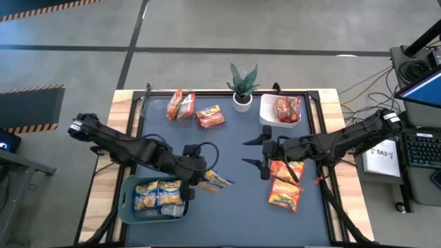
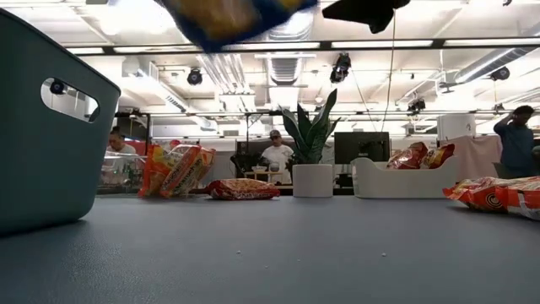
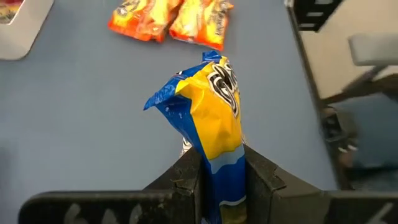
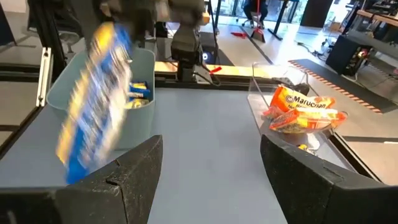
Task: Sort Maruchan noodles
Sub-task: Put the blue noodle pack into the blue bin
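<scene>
The left end effector point(image 3: 222, 180) is clenched on one end of a yellow-and-blue noodle packet point(image 3: 208, 112), aloft at the grey bin's point(image 1: 131, 210) three o'clock (light, crinkly, slippery); right end effector point(image 1: 258, 151) released.

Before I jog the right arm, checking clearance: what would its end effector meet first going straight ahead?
Probably the yellow-and-blue noodle packet held up by the left end effector; the grey bin lies just beyond it.
</scene>
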`<state>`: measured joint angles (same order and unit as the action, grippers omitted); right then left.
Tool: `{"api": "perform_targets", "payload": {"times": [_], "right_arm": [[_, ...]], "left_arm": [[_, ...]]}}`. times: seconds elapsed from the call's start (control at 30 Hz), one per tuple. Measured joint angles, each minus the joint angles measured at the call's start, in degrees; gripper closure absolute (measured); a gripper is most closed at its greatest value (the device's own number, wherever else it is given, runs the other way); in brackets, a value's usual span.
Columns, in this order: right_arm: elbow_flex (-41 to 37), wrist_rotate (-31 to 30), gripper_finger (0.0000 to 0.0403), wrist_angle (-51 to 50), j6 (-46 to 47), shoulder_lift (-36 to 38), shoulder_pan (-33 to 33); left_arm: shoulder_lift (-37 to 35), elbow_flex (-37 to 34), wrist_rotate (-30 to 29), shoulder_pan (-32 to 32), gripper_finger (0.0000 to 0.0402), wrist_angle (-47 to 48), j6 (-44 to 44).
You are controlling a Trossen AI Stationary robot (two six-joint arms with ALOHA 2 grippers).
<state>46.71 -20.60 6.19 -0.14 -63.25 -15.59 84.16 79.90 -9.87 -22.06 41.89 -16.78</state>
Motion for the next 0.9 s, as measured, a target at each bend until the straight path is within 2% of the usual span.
{"api": "perform_targets", "payload": {"times": [0.17,0.33,0.57,0.73,0.9], "right_arm": [[-0.6,-0.2,0.014,0.1,0.1,-0.8,0.0],[-0.6,-0.4,0.0145,0.6,-0.7,-1.0,0.0],[-0.6,-0.4,0.0147,2.3,-1.5,-1.0,0.0],[-0.6,-0.4,0.0147,2.5,-1.4,-1.0,0.0],[-1.0,-0.4,0.0147,2.7,-0.6,-1.0,0.0]], "left_arm": [[0.0,9.1,-0.1,-2.9,0.0347,12.9,-6.5],[0.0,13.9,-0.2,-5.8,0.0347,23.9,-14.5],[0.0,16.2,0.1,-8.9,0.0347,38.3,-27.2],[-0.1,16.9,2.9,-11.1,0.0347,47.8,-41.9],[-0.7,15.7,6.7,-14.3,0.0347,48.1,-54.1]]}}
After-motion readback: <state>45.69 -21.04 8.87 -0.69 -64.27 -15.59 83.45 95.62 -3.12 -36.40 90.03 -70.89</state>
